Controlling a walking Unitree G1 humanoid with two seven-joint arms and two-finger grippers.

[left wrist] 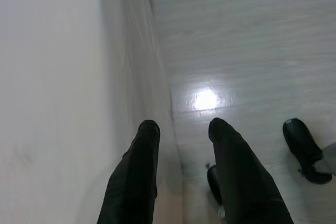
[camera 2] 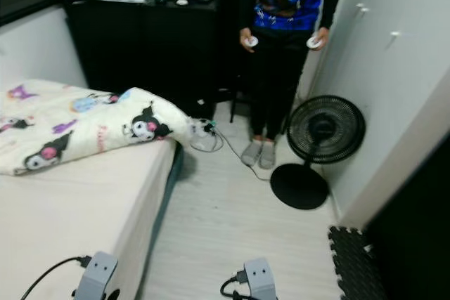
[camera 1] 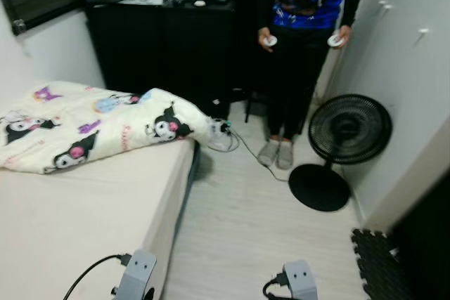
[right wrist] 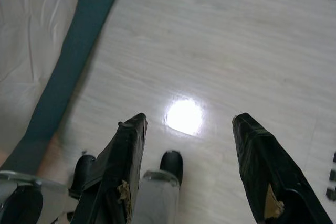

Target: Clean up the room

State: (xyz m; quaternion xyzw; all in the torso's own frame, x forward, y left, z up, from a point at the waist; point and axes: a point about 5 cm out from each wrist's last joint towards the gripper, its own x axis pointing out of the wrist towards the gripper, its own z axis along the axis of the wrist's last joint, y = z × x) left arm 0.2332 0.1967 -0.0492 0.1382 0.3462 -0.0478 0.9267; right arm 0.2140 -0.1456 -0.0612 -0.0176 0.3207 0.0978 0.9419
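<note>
Two arms hang low and moving at the robot's sides. Left gripper (left wrist: pixel 181 129) points down beside the edge of the bed (camera 1: pixel 77 209), fingers parted with a modest gap, holding nothing. Right gripper (right wrist: pixel 189 124) hangs over bare pale floor (camera 1: pixel 246 223), fingers spread wide, also holding nothing.

Room as it stands: rumpled blanket (camera 1: pixel 91 124) with cartoon prints bunched across the head half of the bed, one corner drooping over the side toward the floor. Just past that corner, a small tangle of cable and a plug strip (camera 1: pixel 223 131) on the floor. A black standing fan (camera 1: pixel 348 131) near the right wall, its round base on the floor. A person (camera 1: pixel 302 47) stands by the dark cabinet (camera 1: pixel 162 40), a small white controller in each hand. Black foam mat (camera 1: pixel 380 265) at the near right.

Judgement: no object is in hand yet, so the step is choosing and approaching a first job. The blanket looks the likeliest target, being the largest disorder within reach. To do it well, the robot should step forward along the bed, stop short of the cable so feet don't snag it, bend, and take the hanging corner with one gripper and a far edge with the other before pulling flat. Keep clear of the person.
</note>
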